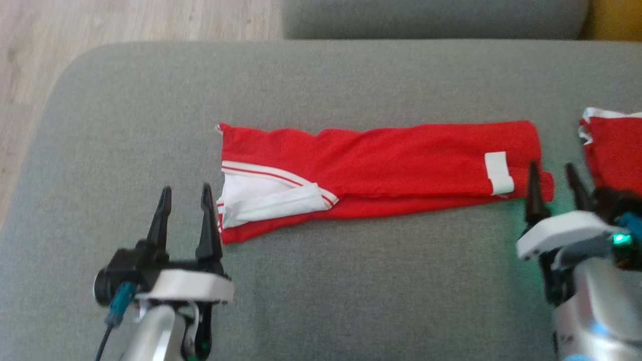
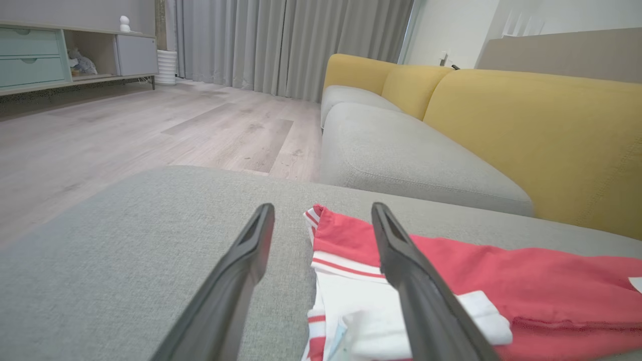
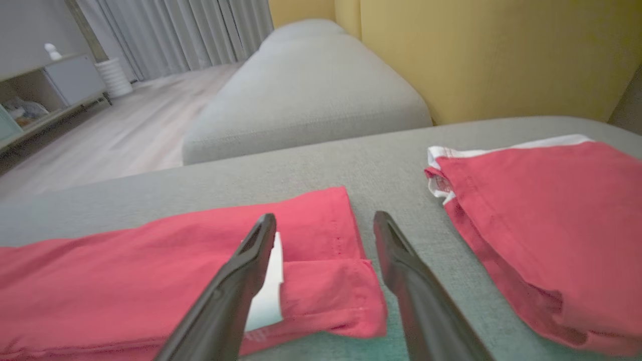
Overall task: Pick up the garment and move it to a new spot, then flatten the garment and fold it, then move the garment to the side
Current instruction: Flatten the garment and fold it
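The garment (image 1: pixel 381 165) is red with white trim and lies on the grey cushion (image 1: pixel 351 80), folded into a long strip running left to right. Its left end shows a white inner band (image 2: pixel 351 301); its right end carries a white label (image 3: pixel 268 296). My left gripper (image 1: pixel 186 189) is open just left of the garment's left end, low over the cushion, its right finger over the white band in the left wrist view (image 2: pixel 322 208). My right gripper (image 1: pixel 551 166) is open at the strip's right end (image 3: pixel 325 216), the end corner lying between its fingers.
A second red garment (image 1: pixel 614 145) lies folded at the cushion's right edge, close beside my right gripper (image 3: pixel 541 200). Another grey seat (image 2: pixel 411 155) with yellow backrests (image 2: pixel 551 125) stands beyond. Wood floor (image 1: pixel 100 20) lies off the cushion's left edge.
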`<state>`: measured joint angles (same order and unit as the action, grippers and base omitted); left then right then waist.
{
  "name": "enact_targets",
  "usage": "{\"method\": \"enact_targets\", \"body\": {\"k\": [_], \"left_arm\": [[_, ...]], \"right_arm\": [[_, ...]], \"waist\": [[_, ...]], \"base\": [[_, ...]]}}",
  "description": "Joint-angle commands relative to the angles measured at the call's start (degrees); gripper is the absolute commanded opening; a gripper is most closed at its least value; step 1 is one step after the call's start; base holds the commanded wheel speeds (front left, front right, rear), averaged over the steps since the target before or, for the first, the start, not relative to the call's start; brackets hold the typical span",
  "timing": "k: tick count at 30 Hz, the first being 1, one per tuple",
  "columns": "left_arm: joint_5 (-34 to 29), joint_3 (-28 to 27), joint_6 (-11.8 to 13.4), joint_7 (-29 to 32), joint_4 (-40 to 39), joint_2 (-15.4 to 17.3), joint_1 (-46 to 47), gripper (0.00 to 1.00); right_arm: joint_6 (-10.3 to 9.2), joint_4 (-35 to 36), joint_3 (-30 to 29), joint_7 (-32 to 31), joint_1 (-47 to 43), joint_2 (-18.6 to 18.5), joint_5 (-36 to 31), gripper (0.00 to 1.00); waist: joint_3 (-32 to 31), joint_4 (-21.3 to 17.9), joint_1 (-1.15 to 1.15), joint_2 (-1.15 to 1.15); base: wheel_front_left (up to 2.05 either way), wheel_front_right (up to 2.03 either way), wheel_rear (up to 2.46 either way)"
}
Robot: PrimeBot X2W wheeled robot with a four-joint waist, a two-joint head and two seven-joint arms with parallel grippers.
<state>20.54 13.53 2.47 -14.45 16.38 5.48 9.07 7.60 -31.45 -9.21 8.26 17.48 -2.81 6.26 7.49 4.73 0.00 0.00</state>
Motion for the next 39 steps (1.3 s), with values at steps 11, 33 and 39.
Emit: {"method": "enact_targets", "body": {"k": [11, 33, 39], "left_arm": [[-2.0, -4.43, -3.64, -0.54, 0.38, -2.24, 6.6, 1.0], [0.89, -6.07, -4.6, -0.54, 2.48, -2.59, 4.85, 1.0], [2.38, -3.91, -3.71, -0.54, 2.29, -2.59, 4.05, 1.0]], "right_arm": [[-0.11, -14.04, -11.13, -4.6, 10.71, -0.08, -9.91, 1.0], [-0.11, -16.28, -20.91, -1.88, 13.43, -6.22, -19.7, 0.0], [-0.11, -13.42, -19.84, -3.12, 14.18, -4.94, -17.85, 0.0]], "waist": [[5.39, 3.09, 0.0, 0.0], [-2.37, -0.45, 0.0, 0.0], [-4.16, 0.66, 0.0, 0.0]], "base": [[0.0, 0.0, 0.0], [0.0, 0.0, 0.0], [0.0, 0.0, 0.0]]}}
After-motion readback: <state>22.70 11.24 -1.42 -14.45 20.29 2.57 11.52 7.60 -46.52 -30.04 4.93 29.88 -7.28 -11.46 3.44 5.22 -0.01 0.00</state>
